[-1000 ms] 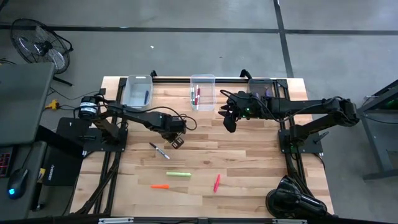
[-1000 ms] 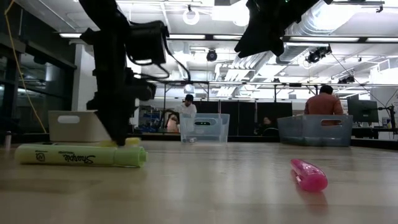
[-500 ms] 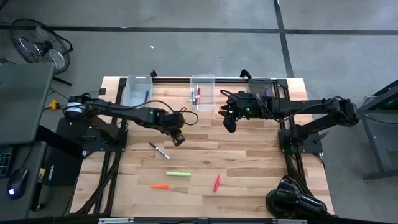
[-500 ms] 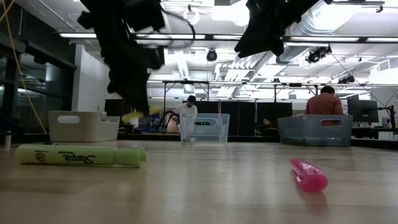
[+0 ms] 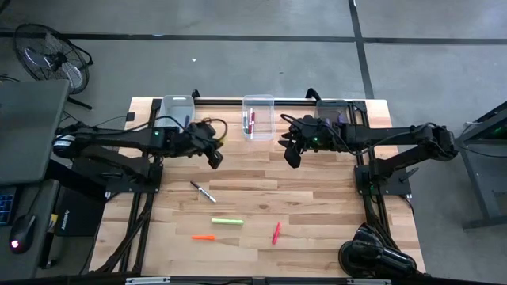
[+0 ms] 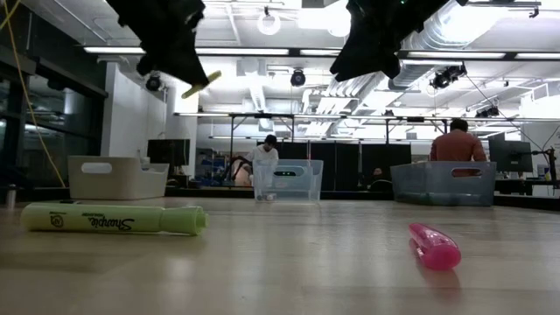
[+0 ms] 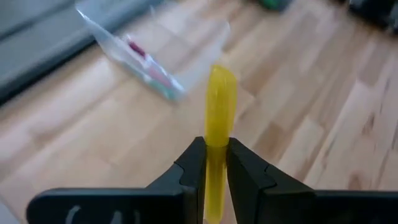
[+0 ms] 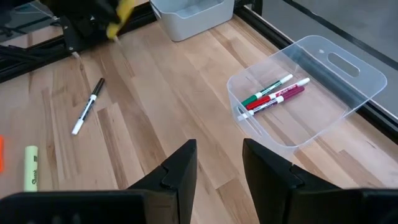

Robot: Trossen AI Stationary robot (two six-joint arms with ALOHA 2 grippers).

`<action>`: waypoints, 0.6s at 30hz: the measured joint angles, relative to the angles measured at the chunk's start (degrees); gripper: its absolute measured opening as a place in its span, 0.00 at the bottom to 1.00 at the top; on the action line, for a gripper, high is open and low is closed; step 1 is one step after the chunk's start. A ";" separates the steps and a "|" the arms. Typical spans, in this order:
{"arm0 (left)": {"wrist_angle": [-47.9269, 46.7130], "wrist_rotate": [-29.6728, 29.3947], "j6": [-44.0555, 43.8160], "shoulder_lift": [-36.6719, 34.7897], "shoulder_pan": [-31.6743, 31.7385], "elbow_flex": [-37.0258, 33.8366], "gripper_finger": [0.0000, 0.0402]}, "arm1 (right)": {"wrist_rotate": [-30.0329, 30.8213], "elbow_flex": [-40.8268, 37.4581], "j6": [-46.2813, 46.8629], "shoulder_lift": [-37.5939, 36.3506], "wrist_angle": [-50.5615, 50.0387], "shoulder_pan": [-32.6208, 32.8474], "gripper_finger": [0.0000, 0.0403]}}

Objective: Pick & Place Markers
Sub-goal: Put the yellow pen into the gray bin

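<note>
My left gripper [image 7: 216,163] hangs high over the table's far left part [image 5: 215,161], shut on a yellow marker [image 7: 219,102]; the low view shows that marker [image 6: 201,85] well above the table. My right gripper [image 8: 219,163] stands open over the far middle [image 5: 291,158], nothing between its fingers. Lying flat on the table are a black-and-white marker [image 5: 203,191], a light green one [image 5: 227,222], an orange one [image 5: 203,237] and a red one [image 5: 276,232]. My left gripper pinches the yellow marker between its two fingers, near the marker's middle. The marker lies across the fingertips and sticks out on both sides of them. It is lifted clear of the table and slants in the low view.
Three bins line the far edge: a left one [image 5: 176,115], a clear middle one [image 5: 258,116] holding several markers [image 8: 273,96], and a right one [image 5: 337,111] behind my right arm. The near half of the table holds only the loose markers.
My left gripper has risen from the table top with the yellow marker, drawn back toward the far left, and tipped from pointing steeply down to a shallower slant. The marker now hangs clear of the table. My right arm has kept still.
</note>
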 joint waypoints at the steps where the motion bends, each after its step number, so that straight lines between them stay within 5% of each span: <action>1: 0.01 -0.85 0.00 -0.96 0.00 0.03 0.11 | 0.21 0.00 -0.03 0.00 0.01 0.02 0.29; 18: 0.05 -17.62 0.00 -7.85 0.00 0.04 0.11 | 0.53 0.00 -0.15 0.00 0.02 0.01 0.29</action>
